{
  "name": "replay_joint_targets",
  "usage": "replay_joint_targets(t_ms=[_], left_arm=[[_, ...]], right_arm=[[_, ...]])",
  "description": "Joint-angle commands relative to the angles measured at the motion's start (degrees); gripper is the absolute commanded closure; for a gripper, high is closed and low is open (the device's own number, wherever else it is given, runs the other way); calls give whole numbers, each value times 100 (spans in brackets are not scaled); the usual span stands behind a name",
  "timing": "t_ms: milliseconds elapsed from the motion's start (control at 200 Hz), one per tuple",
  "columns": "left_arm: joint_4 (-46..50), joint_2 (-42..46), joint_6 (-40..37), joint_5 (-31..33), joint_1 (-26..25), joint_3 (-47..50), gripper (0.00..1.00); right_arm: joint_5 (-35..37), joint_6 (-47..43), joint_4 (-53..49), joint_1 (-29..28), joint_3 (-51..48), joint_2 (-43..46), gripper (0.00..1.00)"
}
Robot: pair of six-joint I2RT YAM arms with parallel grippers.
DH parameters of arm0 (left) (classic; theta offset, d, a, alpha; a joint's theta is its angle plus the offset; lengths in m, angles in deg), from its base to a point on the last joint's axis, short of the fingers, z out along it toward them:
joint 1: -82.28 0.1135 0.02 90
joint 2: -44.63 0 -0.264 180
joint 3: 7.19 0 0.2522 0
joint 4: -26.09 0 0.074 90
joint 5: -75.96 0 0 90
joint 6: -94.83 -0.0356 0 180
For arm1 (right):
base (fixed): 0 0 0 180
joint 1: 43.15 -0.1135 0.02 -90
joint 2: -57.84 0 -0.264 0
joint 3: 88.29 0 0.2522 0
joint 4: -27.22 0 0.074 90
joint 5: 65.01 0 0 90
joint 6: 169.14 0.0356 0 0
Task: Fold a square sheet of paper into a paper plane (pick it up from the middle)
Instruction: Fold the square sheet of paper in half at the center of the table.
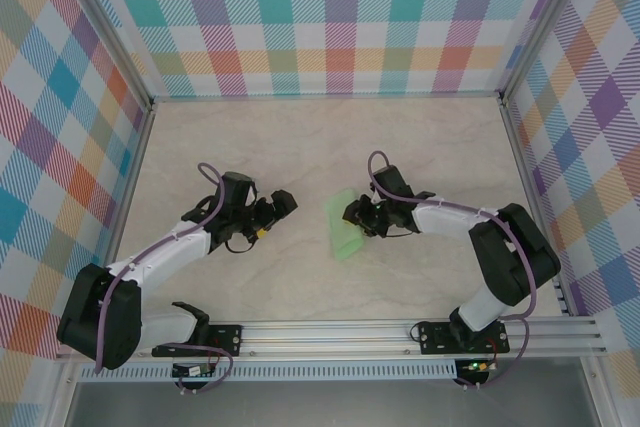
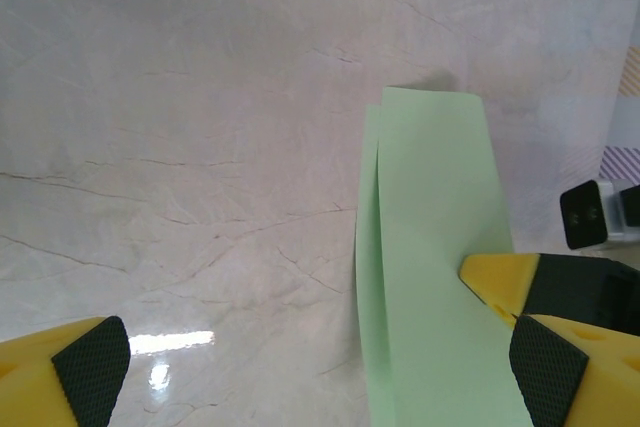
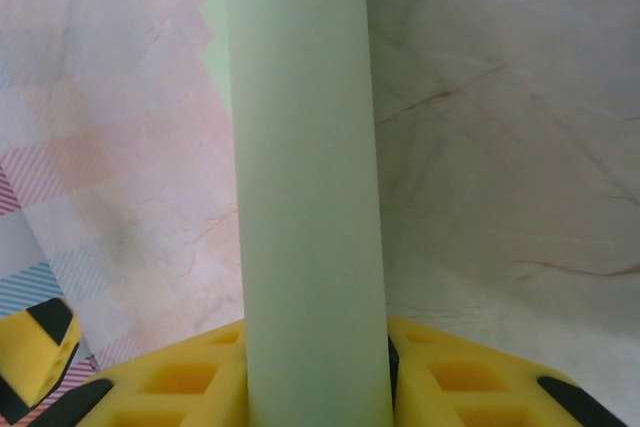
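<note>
Paper (image 1: 347,240), folded to a strip, at the middle of the desk (image 1: 420,137), long axis near-to-far, pinched by the right hand (image 1: 360,217); left hand (image 1: 284,203), spread wide, waits near its left side.

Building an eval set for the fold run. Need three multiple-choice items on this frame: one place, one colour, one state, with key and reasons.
1. Where is the sheet of paper? A) against the back wall B) between the right gripper's fingers C) under the left arm's base
2. Its colour? A) pale green B) red C) black
3. The left gripper's jaws? A) shut on the paper B) shut empty C) open wide
B: right wrist view shows it running between the yellow fingers. A: green in every view. C: left wrist view shows its fingertips far apart.
</note>
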Motion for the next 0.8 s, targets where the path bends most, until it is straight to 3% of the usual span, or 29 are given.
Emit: replay_joint_targets(t_ms=[0, 420, 650, 795], left_arm=[[-263, 128, 112, -278, 39, 164, 0], [-996, -323, 273, -810, -38, 254, 17], [-1209, -1151, 309, -1089, -243, -179, 32], [-1146, -1561, 288, -1049, -546, -463, 32]], right_arm=[[70, 173, 301, -14, -204, 90, 65], [267, 456, 313, -10, -496, 80, 55], [210, 463, 196, -7, -500, 107, 49], [149, 257, -76, 6, -398, 226, 44]])
